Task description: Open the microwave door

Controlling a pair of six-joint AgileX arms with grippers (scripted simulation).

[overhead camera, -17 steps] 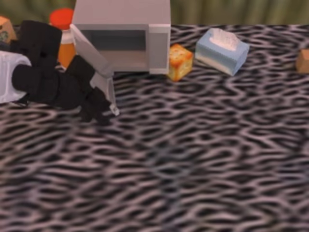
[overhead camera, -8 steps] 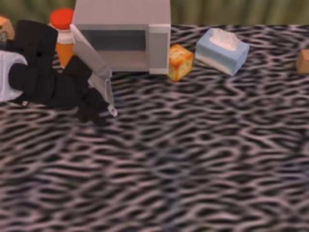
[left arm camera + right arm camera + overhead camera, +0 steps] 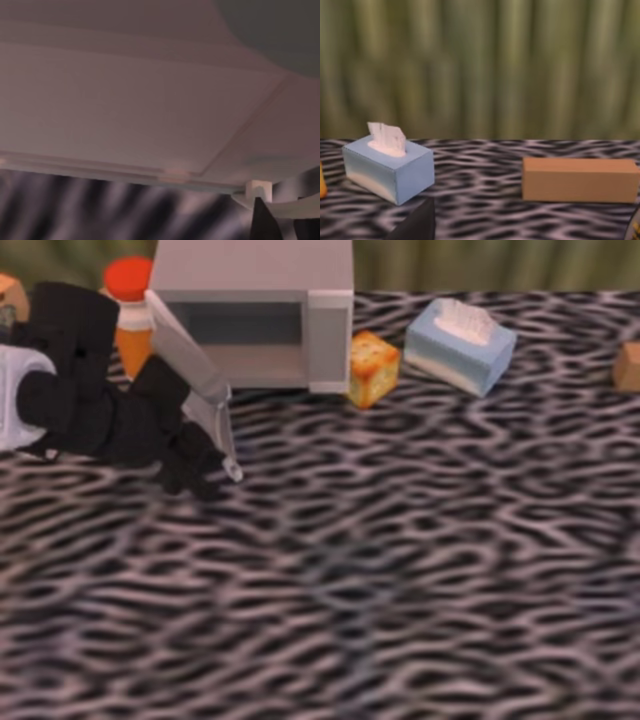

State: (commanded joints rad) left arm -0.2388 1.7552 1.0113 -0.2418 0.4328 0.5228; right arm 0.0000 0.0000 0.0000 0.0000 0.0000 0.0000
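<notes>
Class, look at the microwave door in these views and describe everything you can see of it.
The microwave door is a flat rectangular panel with a silver-grey frame and a greyish translucent window. It stands swung out from the left front edge of the light grey microwave, leaving the cavity exposed. Its free end points toward the table's front and slightly right, where the left gripper sits against it. In the left wrist view the panel fills most of the picture, smooth and pale.

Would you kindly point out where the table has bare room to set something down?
The whole near part of the table is bare. At the back, a gap lies between the tissue box and the brown box. It is crowded at back left: microwave, its open door, the left pincer, orange bottle, orange cube.
</notes>
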